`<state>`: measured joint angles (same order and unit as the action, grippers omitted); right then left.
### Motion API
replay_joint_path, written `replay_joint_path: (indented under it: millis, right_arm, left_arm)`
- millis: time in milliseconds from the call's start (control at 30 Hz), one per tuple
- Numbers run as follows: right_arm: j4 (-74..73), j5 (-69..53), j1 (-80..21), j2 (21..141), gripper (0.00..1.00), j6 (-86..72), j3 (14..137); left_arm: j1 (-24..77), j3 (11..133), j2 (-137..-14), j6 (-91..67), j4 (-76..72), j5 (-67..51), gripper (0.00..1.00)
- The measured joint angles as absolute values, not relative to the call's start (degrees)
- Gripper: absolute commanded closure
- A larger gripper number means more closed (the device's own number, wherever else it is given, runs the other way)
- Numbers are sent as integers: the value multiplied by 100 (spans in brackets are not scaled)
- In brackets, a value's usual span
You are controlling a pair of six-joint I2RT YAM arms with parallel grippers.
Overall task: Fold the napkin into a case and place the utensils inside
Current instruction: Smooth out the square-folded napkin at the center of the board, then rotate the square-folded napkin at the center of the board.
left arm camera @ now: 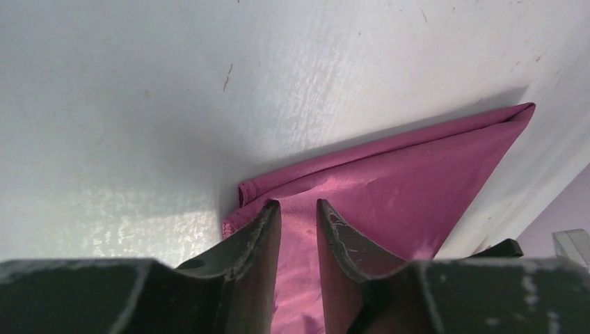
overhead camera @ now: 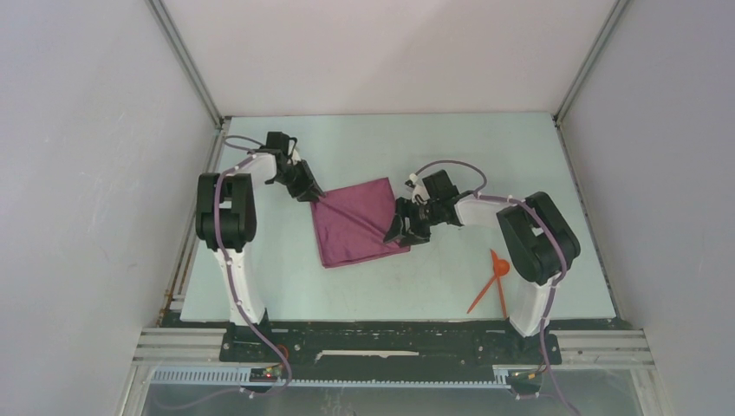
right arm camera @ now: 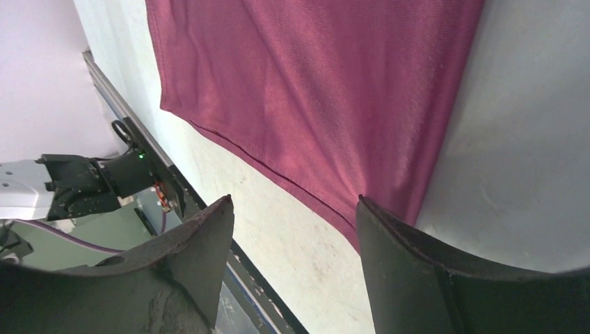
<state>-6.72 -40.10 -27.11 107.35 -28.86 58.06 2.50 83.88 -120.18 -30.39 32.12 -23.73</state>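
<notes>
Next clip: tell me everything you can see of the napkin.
The napkin is a plain plum-purple cloth, thin and soft with a faint sheen, folded double into a rough square; layered edges show in the left wrist view. It lies mostly flat on the table, turned askew. The left gripper has its jaws opening at the far left corner, letting it go. The right gripper stands with open jaws straddling the near right corner, not pinching it.
</notes>
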Motion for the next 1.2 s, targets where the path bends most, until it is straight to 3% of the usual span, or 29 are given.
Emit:
replay_joint_path:
  millis: [233, 333, 633, 833, 1033, 1167, 1200]
  right_arm:
    - [-1514, -3538, -2731, 9806, 24, -2703, 5680]
    - [-1667, -3142, -2657, 9253, 26, -2943, 5463]
    - [-607, -2539, -2521, 9249, 40, -4080, 4429]
    - [274, -2707, -2543, 9710, 46, -4209, 4381]
    - [751, -2744, -2591, 9852, 72, -4313, 4235]
    - [707, -2659, -2556, 9885, 100, -4298, 4202]
    - [655, -2641, -2547, 9885, 100, -4270, 4202]
  left_arm:
    - [257, 8475, -11867, -2805, 3369, -2250, 39]
    - [309, 8414, -11410, -2703, 3514, -2110, 33]
    - [799, 7647, -8713, -2554, 3249, -2086, 29]
    - [963, 6812, -8147, -2510, 3286, -2239, 29]
    - [963, 6689, -7815, -2436, 3472, -2248, 28]
    - [963, 6847, -7717, -2434, 3489, -2272, 27]
    - [963, 6890, -7717, -2434, 3489, -2270, 27]
